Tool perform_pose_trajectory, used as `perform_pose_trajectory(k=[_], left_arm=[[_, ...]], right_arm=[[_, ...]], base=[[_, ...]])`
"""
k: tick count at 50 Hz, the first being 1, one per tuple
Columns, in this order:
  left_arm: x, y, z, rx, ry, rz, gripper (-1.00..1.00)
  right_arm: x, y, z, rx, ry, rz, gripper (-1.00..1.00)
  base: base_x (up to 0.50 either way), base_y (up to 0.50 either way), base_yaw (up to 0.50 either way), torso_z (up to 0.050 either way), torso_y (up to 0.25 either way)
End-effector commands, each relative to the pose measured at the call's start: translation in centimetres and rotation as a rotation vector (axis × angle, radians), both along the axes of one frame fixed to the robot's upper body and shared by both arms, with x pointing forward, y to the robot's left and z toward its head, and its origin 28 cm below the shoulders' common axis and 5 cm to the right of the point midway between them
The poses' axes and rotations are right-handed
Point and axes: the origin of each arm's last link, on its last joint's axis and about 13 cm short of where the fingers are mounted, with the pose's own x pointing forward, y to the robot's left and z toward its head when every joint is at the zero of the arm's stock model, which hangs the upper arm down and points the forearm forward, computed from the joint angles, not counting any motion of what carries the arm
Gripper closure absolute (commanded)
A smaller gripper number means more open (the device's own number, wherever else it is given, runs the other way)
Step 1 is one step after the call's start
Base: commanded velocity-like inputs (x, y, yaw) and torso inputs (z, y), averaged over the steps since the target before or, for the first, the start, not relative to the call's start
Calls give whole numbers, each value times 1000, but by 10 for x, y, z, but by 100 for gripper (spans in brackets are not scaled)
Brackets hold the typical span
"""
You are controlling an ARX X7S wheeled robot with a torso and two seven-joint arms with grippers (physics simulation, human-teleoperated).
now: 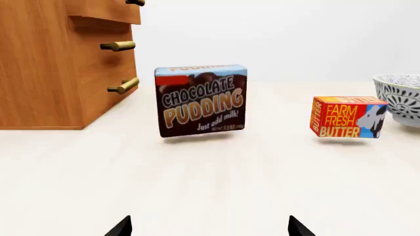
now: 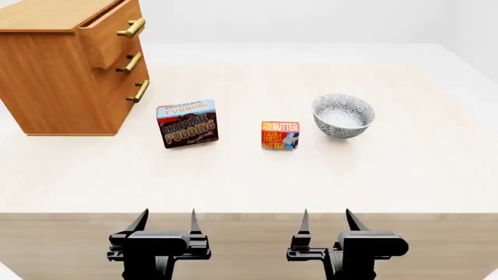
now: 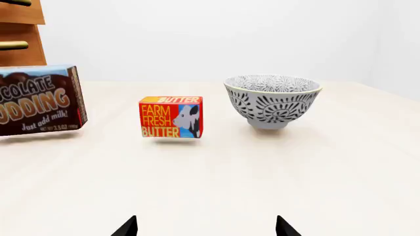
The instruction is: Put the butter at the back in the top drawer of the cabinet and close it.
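Note:
The butter (image 2: 279,135) (image 1: 347,117) (image 3: 170,117), a small red-orange box, stands upright mid-table between the pudding box and the bowl. The cabinet (image 2: 58,76) (image 1: 46,73) sits at the back left; its top drawer (image 2: 109,32) is pulled partly out, its inside hidden. My left gripper (image 2: 165,220) (image 1: 210,227) hangs open near the table's front edge, well short of the pudding box. My right gripper (image 2: 325,219) (image 3: 206,227) is open too, nothing between its fingers, in front of the butter and bowl.
A brown-and-blue chocolate pudding box (image 2: 186,123) (image 1: 200,100) (image 3: 38,105) stands upright to the left of the butter. A patterned grey bowl (image 2: 343,115) (image 3: 272,101) (image 1: 400,96) sits to the butter's right. The light table (image 2: 249,175) ends at a front edge just before the grippers.

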Motion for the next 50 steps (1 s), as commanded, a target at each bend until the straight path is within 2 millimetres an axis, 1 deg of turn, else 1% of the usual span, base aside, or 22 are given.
perform_pose_trajectory(k=[1, 15, 37, 50], left_arm=[[0, 0, 0, 1, 0, 0, -100], [0, 0, -1, -2, -6, 2, -100], [1, 1, -2, -21, -8, 9, -100], [0, 1, -2, -19, -8, 10, -100]], right_arm=[[0, 0, 0, 0, -2, 0, -100], [0, 1, -1, 9, 5, 23, -100], [1, 1, -3, 6, 11, 23, -100], [1, 1, -3, 11, 15, 13, -100]], base=[[0, 0, 0, 0, 0], [0, 8, 0, 0, 0], [67, 485, 0, 0, 0], [0, 14, 0, 3, 0]])
